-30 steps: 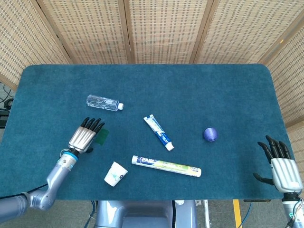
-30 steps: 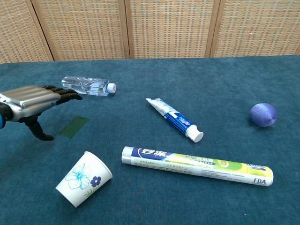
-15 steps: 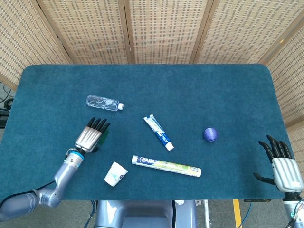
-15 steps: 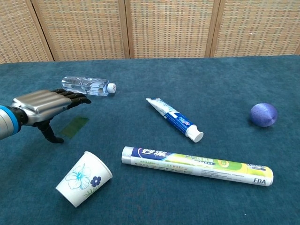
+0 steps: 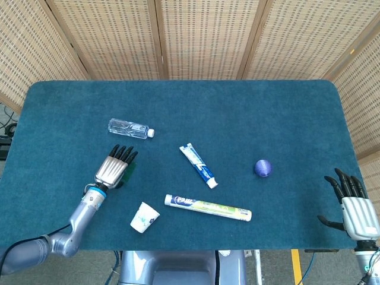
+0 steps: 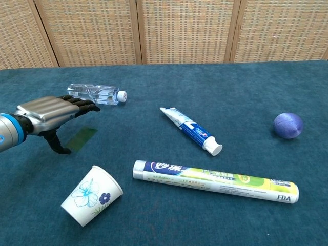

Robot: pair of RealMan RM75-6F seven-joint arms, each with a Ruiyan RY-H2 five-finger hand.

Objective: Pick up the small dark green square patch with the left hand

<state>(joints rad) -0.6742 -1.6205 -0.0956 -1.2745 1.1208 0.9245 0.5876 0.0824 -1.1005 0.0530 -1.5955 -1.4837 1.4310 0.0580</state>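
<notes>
The small dark green square patch [image 6: 83, 138] lies flat on the teal cloth, at the left of the chest view. In the head view only its right edge [image 5: 130, 170] shows beside my fingers. My left hand [image 6: 50, 113] [image 5: 114, 167] hovers flat above the patch, palm down, fingers stretched forward and apart, thumb hanging down toward the cloth left of the patch. It holds nothing. My right hand [image 5: 354, 205] is held open above the table's near right corner, seen only in the head view.
A clear water bottle [image 6: 96, 94] lies just beyond my left fingertips. A paper cup [image 6: 91, 202] lies on its side near the patch. A small toothpaste tube [image 6: 190, 130], a long tube [image 6: 215, 174] and a purple ball [image 6: 288, 125] lie to the right.
My left hand has moved forward and to the right, from beside the patch to over it. The right hand has barely shifted.
</notes>
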